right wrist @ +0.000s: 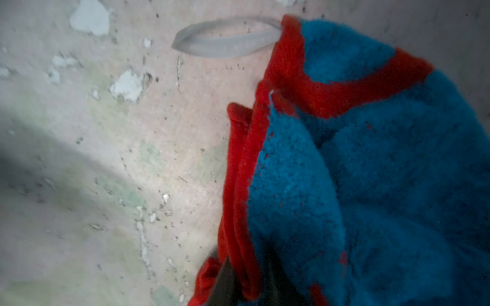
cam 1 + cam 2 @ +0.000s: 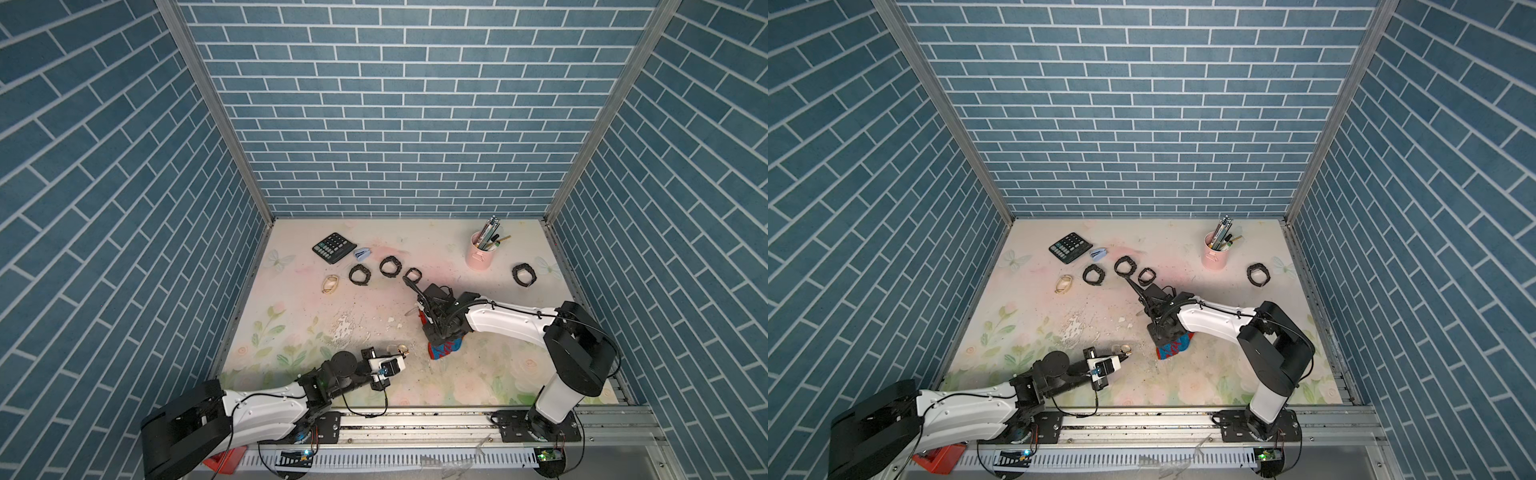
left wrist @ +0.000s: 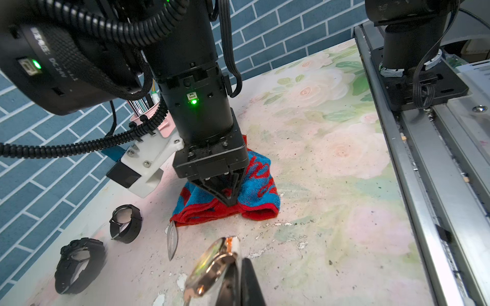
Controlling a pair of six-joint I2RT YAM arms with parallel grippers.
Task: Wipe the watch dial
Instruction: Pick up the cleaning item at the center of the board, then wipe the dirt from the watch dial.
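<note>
The left hand point(image 3: 238, 282) was clamped on the watch point(image 3: 212, 262), a rose-gold one with a pale strap. It held the watch low over the tabletop point(image 3: 331, 212), near the front edge on the left arm's side, as both top views showed. Whether the fingers pinched the case itself or the strap just beside it, I cannot tell, because the grip sat at the border of the left wrist view. The dial point(image 3: 205, 261) was tilted, with its glass turned up and toward the back wall. I judge it was presented this way so that the face was free and nothing covered it for the wiping.

The right hand point(image 3: 229, 197) pointed straight down at the red and blue towel point(image 3: 259, 185). Its fingertips were together, with a fold of the cloth pinched between them. The rest of the towel lay crumpled on the tabletop. Taking it by an upper fold probably lets a soft part hang below as a pad.

The towel was near the watch but not touching it, so the wiping had not yet begun. Two black watches point(image 3: 126, 222) stood further off, apart from both hands.
</note>
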